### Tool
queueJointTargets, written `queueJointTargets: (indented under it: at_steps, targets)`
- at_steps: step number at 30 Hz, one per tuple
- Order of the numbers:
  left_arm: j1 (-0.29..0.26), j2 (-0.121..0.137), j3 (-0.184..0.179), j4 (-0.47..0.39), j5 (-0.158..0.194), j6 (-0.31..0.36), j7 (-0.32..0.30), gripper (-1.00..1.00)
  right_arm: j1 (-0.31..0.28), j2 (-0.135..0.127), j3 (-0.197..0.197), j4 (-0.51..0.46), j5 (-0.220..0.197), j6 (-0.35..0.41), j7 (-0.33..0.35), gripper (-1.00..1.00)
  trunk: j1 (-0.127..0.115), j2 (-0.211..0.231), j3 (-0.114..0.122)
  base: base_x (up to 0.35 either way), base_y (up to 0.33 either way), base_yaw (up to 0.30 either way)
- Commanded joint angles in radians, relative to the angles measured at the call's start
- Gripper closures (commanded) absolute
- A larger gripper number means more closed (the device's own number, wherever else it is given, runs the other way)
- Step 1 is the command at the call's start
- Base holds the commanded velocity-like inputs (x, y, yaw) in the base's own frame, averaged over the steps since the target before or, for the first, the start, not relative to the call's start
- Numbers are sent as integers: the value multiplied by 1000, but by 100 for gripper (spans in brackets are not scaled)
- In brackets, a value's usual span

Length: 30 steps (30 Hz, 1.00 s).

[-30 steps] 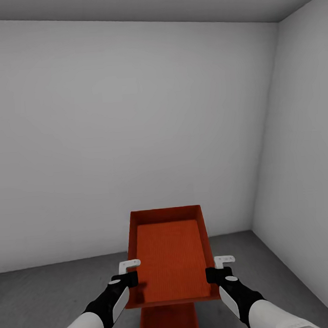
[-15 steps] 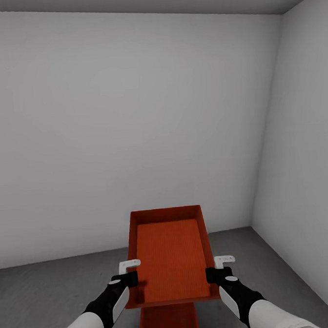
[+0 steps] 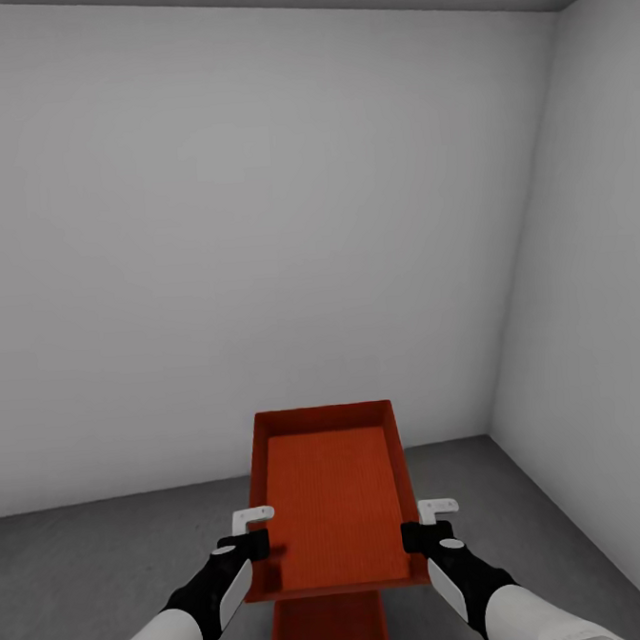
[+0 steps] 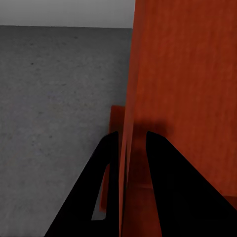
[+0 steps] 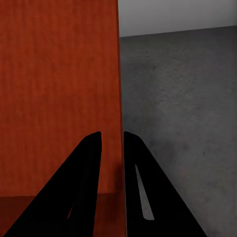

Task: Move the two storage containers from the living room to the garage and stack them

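Observation:
I hold one orange-red storage container (image 3: 333, 505) level in front of me, above the dark grey floor (image 3: 90, 575) of the garage. My left gripper (image 3: 255, 544) is shut on its left wall and my right gripper (image 3: 423, 532) is shut on its right wall. In the left wrist view the black fingers of the left gripper (image 4: 131, 143) straddle the thin wall of the container (image 4: 187, 74). The right wrist view shows the right gripper (image 5: 112, 138) pinching the container (image 5: 59, 89) the same way. A second orange-red container (image 3: 327, 630) shows directly below the held one, at the head view's lower edge.
A plain white wall (image 3: 256, 219) stands ahead and another white wall (image 3: 595, 291) closes the right side, meeting in a corner. Rough grey floor (image 4: 49, 98) spreads to the left and floor (image 5: 182, 98) to the right of the containers.
The whole picture has shifted a little: the far wall's floor line and the ceiling edge sit slightly higher, so the camera moved. Arms and held container keep their place in the picture.

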Motion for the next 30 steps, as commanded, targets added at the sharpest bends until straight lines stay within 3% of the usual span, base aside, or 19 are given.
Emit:
queueJointTargets:
  at_steps: [1, 30]
  targets:
    - [-1, 32, 16, -13, -13, -38, 25, 100, 0, -5, -1, 3, -9, -2, -8, 100, 0, -1, -2, 0, 0, 0]
    - [0, 32, 16, -13, -13, -38, 25, 100, 0, -6, -1, 3, -9, -4, -8, 100, 0, -1, -49, 0, 0, 0]
